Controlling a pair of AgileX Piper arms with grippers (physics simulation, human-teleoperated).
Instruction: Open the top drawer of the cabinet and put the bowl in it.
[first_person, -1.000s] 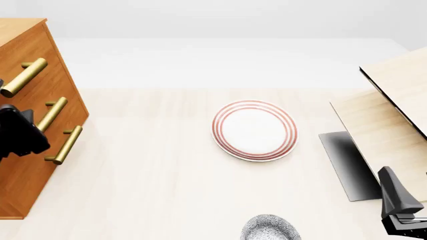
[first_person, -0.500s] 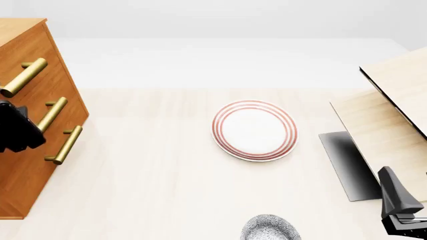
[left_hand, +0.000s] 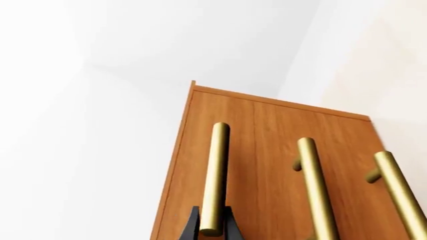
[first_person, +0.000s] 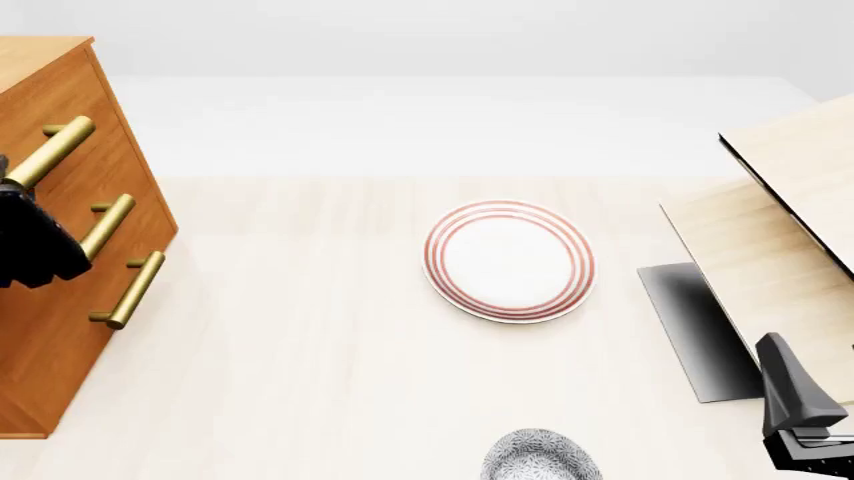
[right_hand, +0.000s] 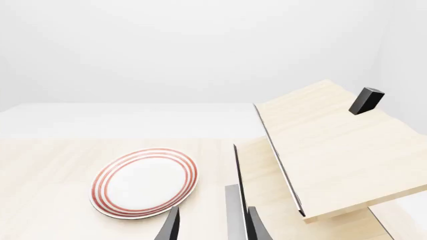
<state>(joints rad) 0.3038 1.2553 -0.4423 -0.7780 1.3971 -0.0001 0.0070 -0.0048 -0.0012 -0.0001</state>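
The orange-brown cabinet (first_person: 54, 340) stands at the left with all three drawers closed. The top drawer (first_person: 96, 105) has a brass handle (first_person: 51, 152). My left gripper (first_person: 24, 232) is at the near end of that handle. In the left wrist view its fingers (left_hand: 193, 226) press both sides of the handle (left_hand: 215, 175), shut on it. The speckled bowl (first_person: 541, 458) sits at the near table edge, partly cut off. My right gripper (first_person: 801, 405) is open and empty at the near right, well right of the bowl; it also shows in the right wrist view (right_hand: 212, 225).
A white plate with red rings (first_person: 510, 260) lies mid-table, also in the right wrist view (right_hand: 145, 182). Tilted pale wood panels (first_person: 781, 215) and a dark grey panel (first_person: 694, 330) stand at the right. The two lower handles (left_hand: 315, 185) are beside the held one.
My left gripper has moved up the cabinet front from the middle handle's level to the near end of the top handle. The right arm, bowl and plate have not moved.
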